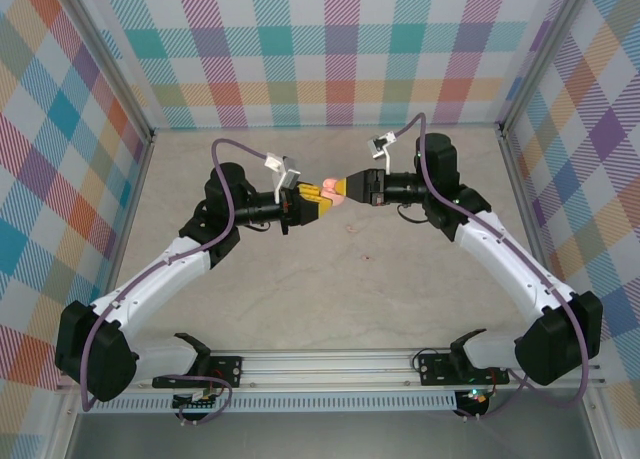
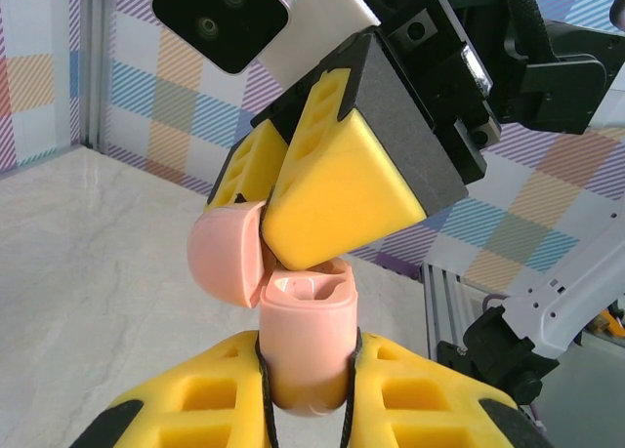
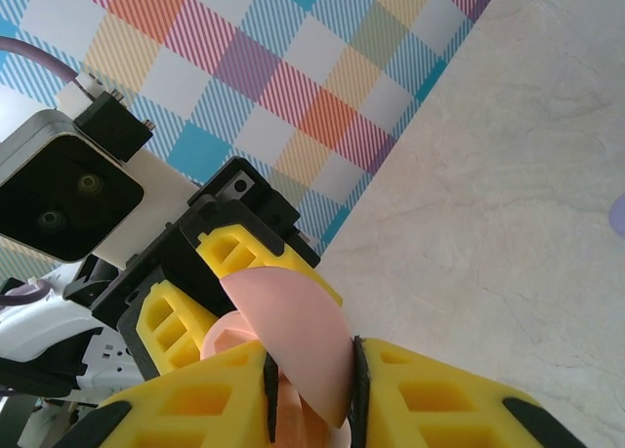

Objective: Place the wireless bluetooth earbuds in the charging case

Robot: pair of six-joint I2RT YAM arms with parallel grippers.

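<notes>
Above the counter [image 1: 350,299] the left end effector [image 2: 308,370] clamps the pink charging case [image 2: 305,331] while the right end effector [image 3: 311,370] pinches its hinged lid [image 3: 293,321] (opening it, I'd say), so next the lid must fold right back before any earbud goes in.

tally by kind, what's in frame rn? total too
Grippers: 2 (left gripper, right gripper)
Pink charging case: 1, lid open, held between both grippers
Purple thing: 1, cut off at the edge of the right wrist view, kind unclear
Total: 4
</notes>
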